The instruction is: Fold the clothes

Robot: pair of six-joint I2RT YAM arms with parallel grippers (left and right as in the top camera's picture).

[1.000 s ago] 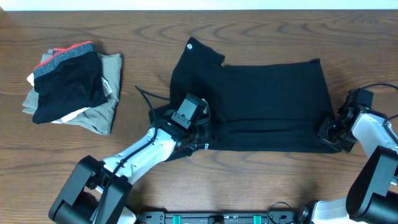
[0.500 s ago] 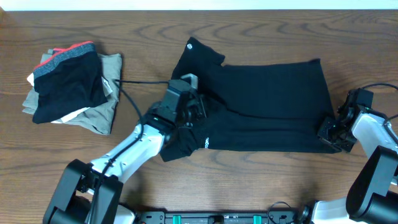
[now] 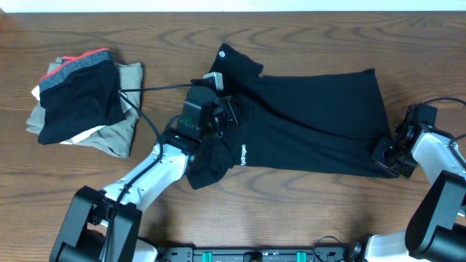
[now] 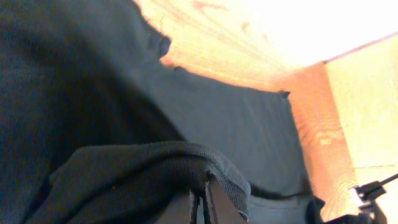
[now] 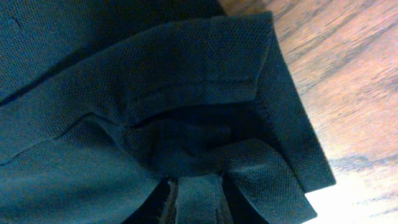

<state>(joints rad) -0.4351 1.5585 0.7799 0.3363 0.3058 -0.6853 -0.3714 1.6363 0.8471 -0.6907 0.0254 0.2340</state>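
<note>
The left gripper (image 3: 227, 115) is clenched on a fold of the clothes (image 3: 313, 124). In the left wrist view its fingers (image 4: 200, 202) meet on a stitched hem, with a bunched hump of black fabric draped over them. Just below this gripper a loose lobe of the fabric hangs and curls down onto the table (image 3: 306, 44), and the white lettering (image 3: 243, 155) runs vertically at its right. Up and a little to the right of the gripper, a corner of the garment carries the small white logo (image 3: 223, 52). From the gripper the cloth spreads rightward, mostly flat, with a diagonal crease running down toward the far lower corner.

At that lower right corner the right gripper (image 3: 386, 154) pinches the cloth. In the right wrist view its fingers (image 5: 193, 199) are closed on a tuck of doubled hem, with bare wood to the right of the edge.

A black cable (image 3: 145, 91) loops from the left arm out to the left. Well to the left of the left gripper sits a pile (image 3: 84, 98): a black garment with a grey band and red-orange trim on top of folded grey ones.
</note>
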